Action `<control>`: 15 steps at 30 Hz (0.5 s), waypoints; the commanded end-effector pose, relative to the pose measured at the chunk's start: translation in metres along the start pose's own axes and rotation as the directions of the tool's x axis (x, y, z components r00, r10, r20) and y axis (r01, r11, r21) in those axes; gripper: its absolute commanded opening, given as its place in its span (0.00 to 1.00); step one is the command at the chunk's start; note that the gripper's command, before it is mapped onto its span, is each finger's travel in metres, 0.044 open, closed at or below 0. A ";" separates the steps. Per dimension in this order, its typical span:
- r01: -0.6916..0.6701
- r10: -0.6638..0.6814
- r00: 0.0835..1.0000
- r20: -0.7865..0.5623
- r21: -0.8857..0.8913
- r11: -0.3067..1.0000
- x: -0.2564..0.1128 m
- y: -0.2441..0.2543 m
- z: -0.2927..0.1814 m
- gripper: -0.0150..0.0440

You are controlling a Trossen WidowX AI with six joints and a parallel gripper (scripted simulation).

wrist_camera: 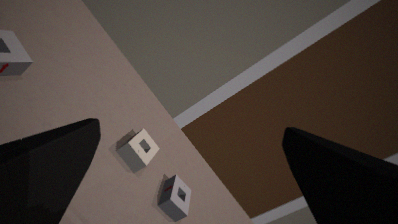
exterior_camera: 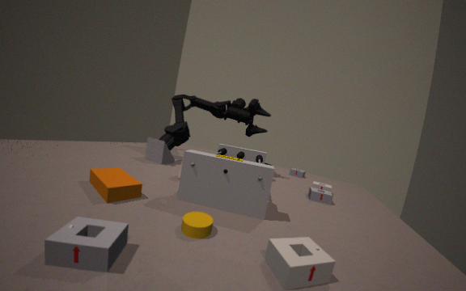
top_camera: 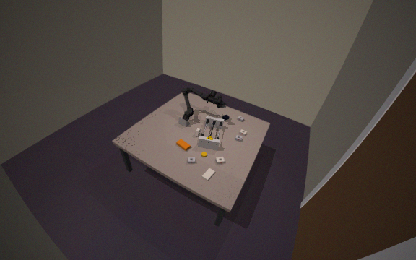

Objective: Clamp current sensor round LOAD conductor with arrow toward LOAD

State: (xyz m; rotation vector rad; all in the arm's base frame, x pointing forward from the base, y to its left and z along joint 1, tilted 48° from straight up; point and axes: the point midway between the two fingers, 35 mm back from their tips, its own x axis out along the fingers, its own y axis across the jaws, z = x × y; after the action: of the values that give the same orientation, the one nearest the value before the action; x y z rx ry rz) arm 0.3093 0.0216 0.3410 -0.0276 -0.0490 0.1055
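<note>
My gripper (top_camera: 224,104) (exterior_camera: 268,123) (wrist_camera: 194,132) is wide open and empty, high above the table beyond the far end of the conductor rack. The rack has two pale upright end plates, the near plate (top_camera: 209,143) (exterior_camera: 226,186) and the far plate (top_camera: 215,118) (exterior_camera: 257,153), with several conductors running between them. No LOAD marking is readable. A small white piece with a red mark (top_camera: 198,132), apparently the open sensor, stands on the table just left of the rack, away from my gripper. Its jaws and arrow direction are too small to tell, and the near plate mostly hides it in the exterior view.
Closed grey block (top_camera: 191,159) (exterior_camera: 75,252) and white block (top_camera: 220,159) (exterior_camera: 283,263) lie in front of the rack; several more lie right. An orange box (top_camera: 183,144) (exterior_camera: 116,183), yellow disc (top_camera: 204,154) (exterior_camera: 197,225), pale card (top_camera: 209,174) and dark object (top_camera: 225,117) are around it.
</note>
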 end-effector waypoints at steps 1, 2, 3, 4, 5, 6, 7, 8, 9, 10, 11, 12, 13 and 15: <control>0.106 -0.106 0.994 0.000 0.025 0.994 0.003 -0.022 -0.019 1.00; 0.106 -0.106 0.994 0.000 0.025 0.994 0.003 -0.022 -0.019 1.00; 0.106 -0.106 0.994 0.000 0.025 0.994 0.003 -0.022 -0.019 1.00; 0.106 -0.106 0.994 0.000 0.025 0.994 0.003 -0.022 -0.019 1.00; 0.106 -0.106 0.994 0.000 0.025 0.994 0.003 -0.022 -0.019 1.00; 0.107 -0.106 0.994 -0.010 0.023 0.994 0.005 -0.023 -0.020 1.00; 0.109 -0.108 0.993 -0.039 0.017 0.994 0.009 -0.026 -0.025 1.00; 0.112 -0.110 0.990 -0.086 0.010 0.994 0.016 -0.031 -0.032 1.00; 0.114 -0.113 0.983 -0.145 0.003 0.993 0.024 -0.039 -0.042 1.00; 0.116 -0.114 0.973 -0.203 -0.001 0.993 0.031 -0.046 -0.052 1.00; 0.118 -0.115 0.959 -0.260 -0.002 0.993 0.038 -0.054 -0.063 1.00; 0.120 -0.113 0.942 -0.315 0.000 0.993 0.044 -0.063 -0.074 1.00; 0.121 -0.111 0.923 -0.369 0.005 0.993 0.049 -0.071 -0.085 1.00; 0.126 -0.099 0.877 -0.471 0.025 0.992 0.056 -0.089 -0.107 1.00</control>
State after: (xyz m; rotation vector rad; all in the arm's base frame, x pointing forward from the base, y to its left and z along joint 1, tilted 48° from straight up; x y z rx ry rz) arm 0.3642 -0.0396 0.2679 -0.0181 0.2876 -0.0186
